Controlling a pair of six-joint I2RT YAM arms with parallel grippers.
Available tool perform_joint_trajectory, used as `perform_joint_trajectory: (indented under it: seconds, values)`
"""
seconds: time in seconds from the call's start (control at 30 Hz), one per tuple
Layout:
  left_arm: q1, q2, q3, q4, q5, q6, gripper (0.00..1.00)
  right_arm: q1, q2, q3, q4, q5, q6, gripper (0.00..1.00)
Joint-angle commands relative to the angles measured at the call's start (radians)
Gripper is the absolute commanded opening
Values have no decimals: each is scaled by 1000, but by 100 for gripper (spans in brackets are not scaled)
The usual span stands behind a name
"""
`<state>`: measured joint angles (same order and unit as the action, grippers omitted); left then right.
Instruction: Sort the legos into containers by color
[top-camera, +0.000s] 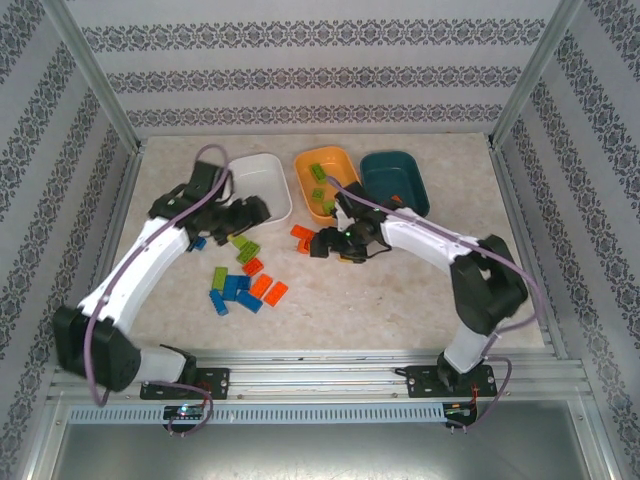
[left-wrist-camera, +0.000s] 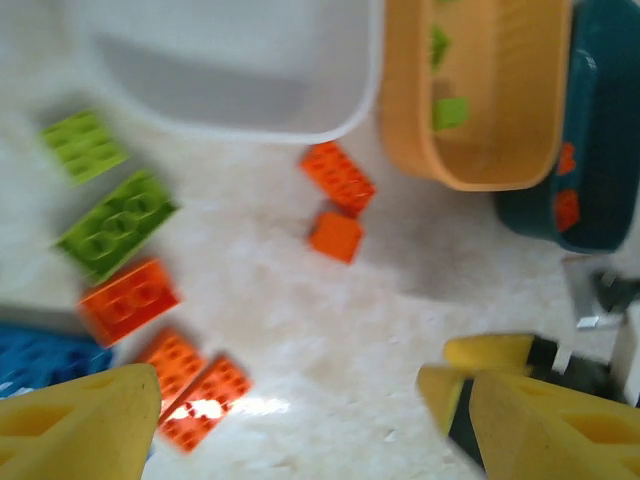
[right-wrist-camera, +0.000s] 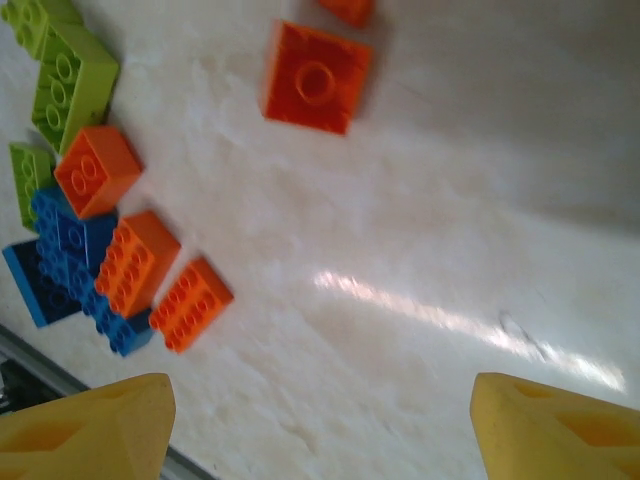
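Three containers stand in a row at the back: a white dish, an orange dish holding green legos, and a teal dish holding orange legos. Loose legos lie on the table: a mixed blue, orange and green cluster, green ones, and orange ones. My left gripper hovers open by the white dish's near corner, nothing between its yellow fingers. Just right of two orange legos, my right gripper is open over bare table.
Patterned walls and metal frame posts enclose the table on three sides. A metal rail runs along the near edge with both arm bases. The two grippers are close to each other mid-table, with the right arm at the edge of the left wrist view.
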<state>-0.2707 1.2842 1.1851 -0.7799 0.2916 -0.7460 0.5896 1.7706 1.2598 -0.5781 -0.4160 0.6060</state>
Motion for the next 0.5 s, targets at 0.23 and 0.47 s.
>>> perform_joint_trajectory:
  seconds: [0.23,0.47]
  values:
    - [117,-272,-148,-119,-1,19,82,31,249,258,-65,-11,-28,77]
    - [156,-254,-125,-136,30,61,83,53,312,299,-69,3,-5,77]
